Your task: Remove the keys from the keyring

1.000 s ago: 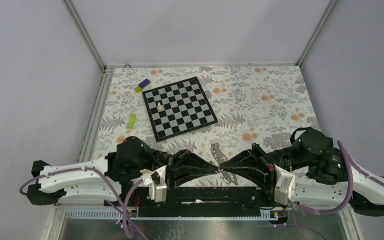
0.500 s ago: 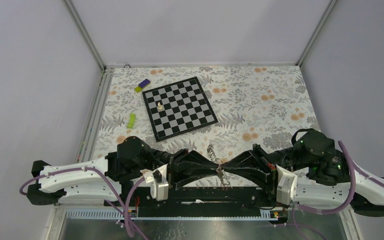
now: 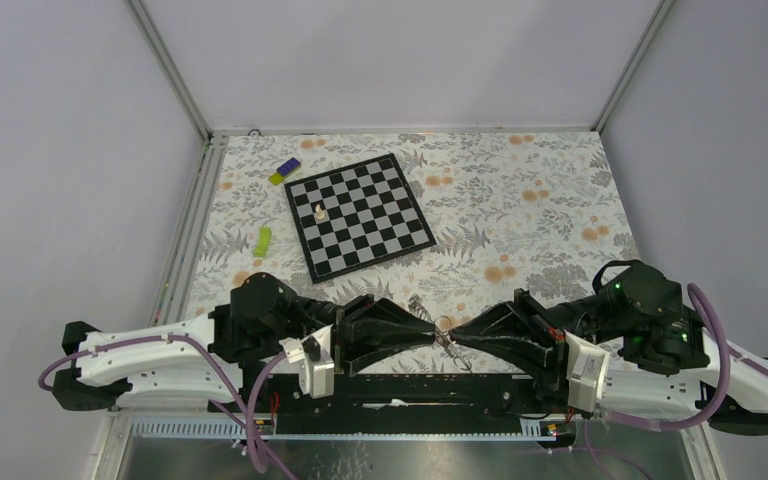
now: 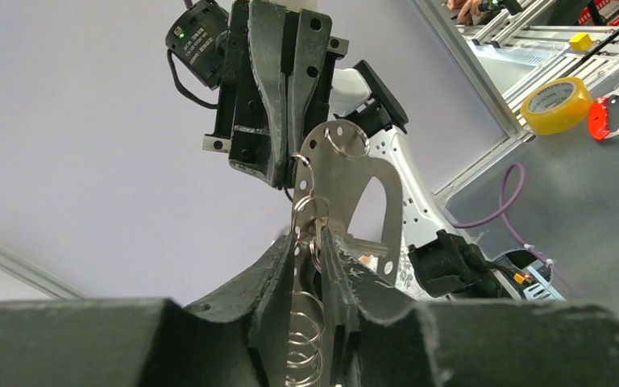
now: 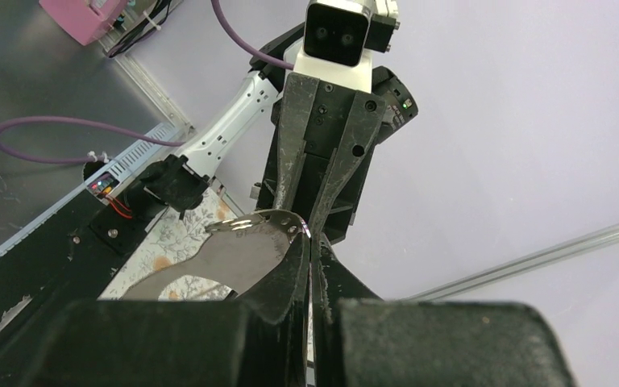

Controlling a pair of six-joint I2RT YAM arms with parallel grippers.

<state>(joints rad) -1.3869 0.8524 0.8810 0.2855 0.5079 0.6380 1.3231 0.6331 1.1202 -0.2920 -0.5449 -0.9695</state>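
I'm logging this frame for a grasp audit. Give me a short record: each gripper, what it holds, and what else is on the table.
left gripper: part open around keyring
right gripper: shut on metal plate
link: small rings join plate to keyring
placement: bunch held between the two facing grippers
keys: cannot tell them apart
elsewhere: chessboard with chess piece

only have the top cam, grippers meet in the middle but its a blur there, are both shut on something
Observer: Left wrist view shows the left gripper part open around the keyring.
Operator: and the right one
Observer: Right wrist view shows the right gripper shut on the edge of a flat silvery plate.
Operator: is that plate on the ring
Observer: Yes, in the left wrist view a small ring threads a hole at the plate's rim.
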